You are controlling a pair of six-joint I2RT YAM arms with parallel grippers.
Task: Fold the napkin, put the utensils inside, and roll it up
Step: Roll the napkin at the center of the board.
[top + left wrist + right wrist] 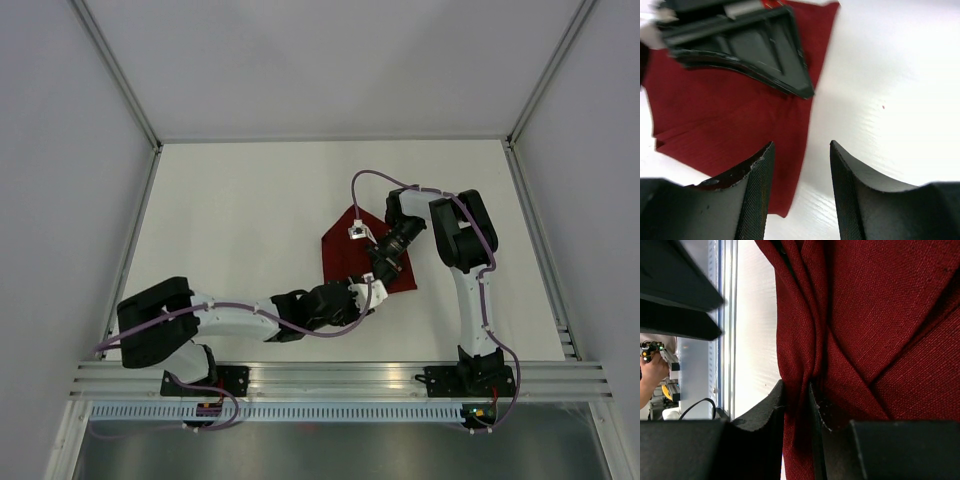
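We find folding in hand: the right gripper [796, 392] is clenched on a bunched pleat of the napkin [880, 315], which spreads ahead of it, while the left gripper [802, 150] hangs released, seemingly just above its edge, so next that pleat wants laying flat.

A white desk [250, 220] sits inside a booth of pale grey walls [60, 150] joined by slim metal posts [113, 70]. A ribbed aluminium rail [340, 378] runs along its near edge, with a slotted strip [330, 410] just below. A tiny red speck [883, 106] marks the desk top. In the right wrist view, a person's hand [652, 372] and a black cable [695, 407] show past the desk's edge.
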